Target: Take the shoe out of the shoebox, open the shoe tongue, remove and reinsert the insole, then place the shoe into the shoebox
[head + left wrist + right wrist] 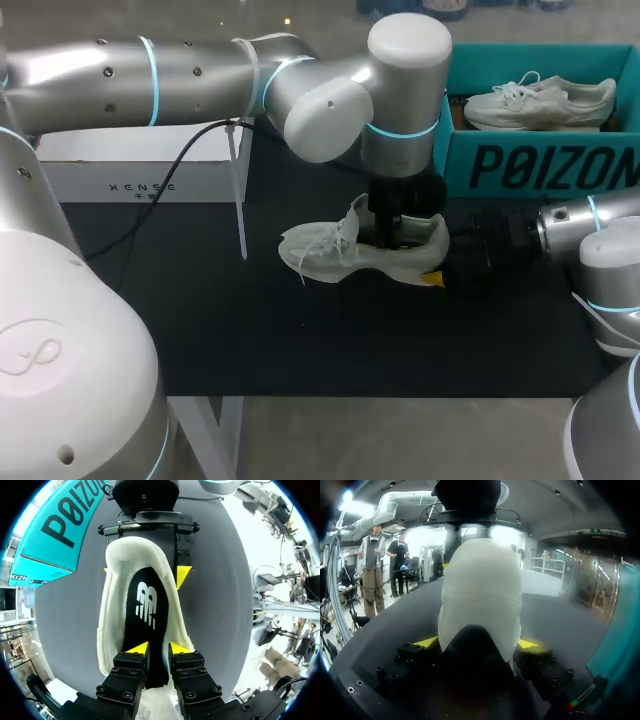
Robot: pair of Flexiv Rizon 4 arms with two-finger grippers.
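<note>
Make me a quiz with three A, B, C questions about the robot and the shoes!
1. Where is the second shoe?
A) on the floor
B) in the teal shoebox
C) on a chair

2. What colour is the insole in the shoe on the table?
A) black
B) red
C) green

3. What is the right claw doing?
A) hanging open
B) gripping the shoebox
C) shut on the shoe's heel

Answers: 1 B, it lies in that box. 2 A, the left wrist view shows it black. 3 C, both yellow tips press the heel.
</note>
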